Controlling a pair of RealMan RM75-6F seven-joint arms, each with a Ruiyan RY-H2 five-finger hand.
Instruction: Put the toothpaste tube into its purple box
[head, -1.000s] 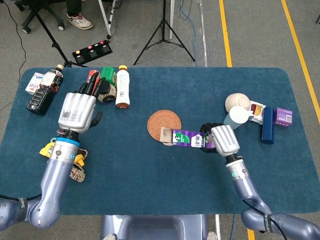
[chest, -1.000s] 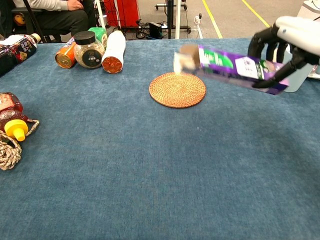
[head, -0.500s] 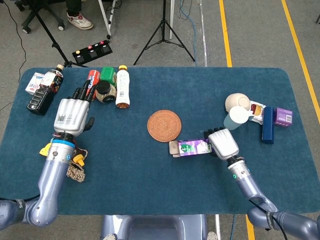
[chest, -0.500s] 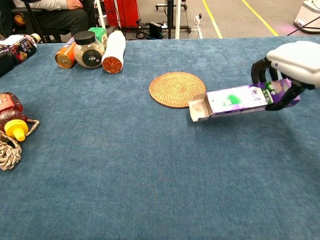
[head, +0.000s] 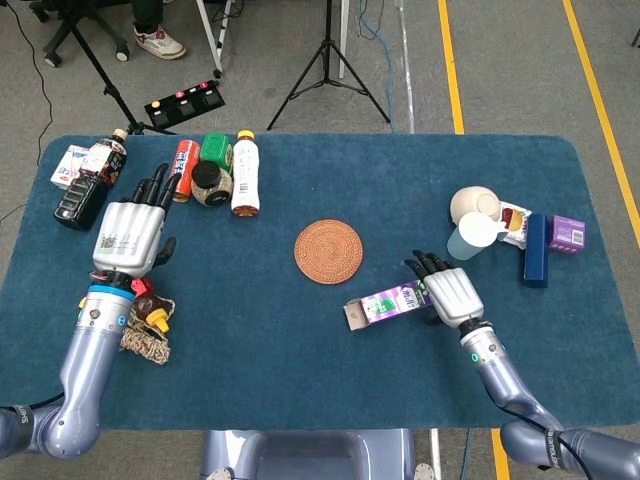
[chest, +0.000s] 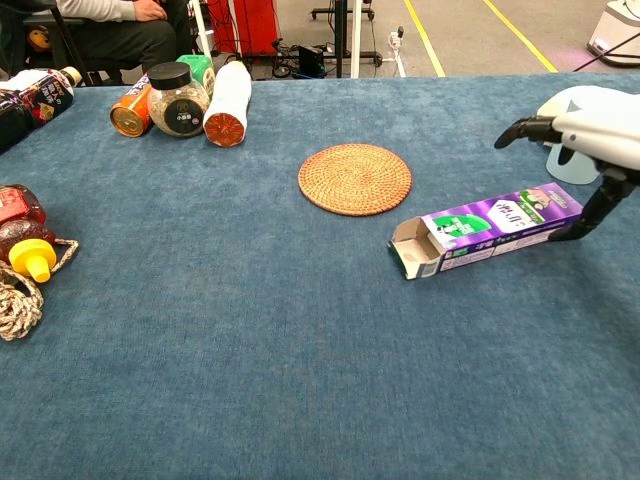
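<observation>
The purple toothpaste box (head: 388, 303) (chest: 492, 227) lies flat on the blue table, its open flap end (chest: 412, 253) facing left. My right hand (head: 450, 294) (chest: 592, 128) is at the box's right end with its fingers spread, and it grips nothing; its thumb hangs close by that end. A white item with red print (head: 515, 221), possibly the toothpaste tube, lies at the far right between a cup and a dark blue box. My left hand (head: 128, 238) hovers over the left side with fingers apart and empty; only the head view shows it.
A woven coaster (head: 328, 251) (chest: 355, 178) sits mid-table. Bottles, a jar (chest: 177, 98) and a can stand at the back left. A rope bundle with a yellow piece (head: 146, 335) lies under my left wrist. A light blue cup (head: 470, 238), beige bowl (head: 470, 203), dark blue box (head: 537, 250) and small purple box (head: 567, 232) crowd the right.
My right hand lowered the purple box from the air onto the table and opened its fingers off it. My left hand drifted left, away from the jars.
</observation>
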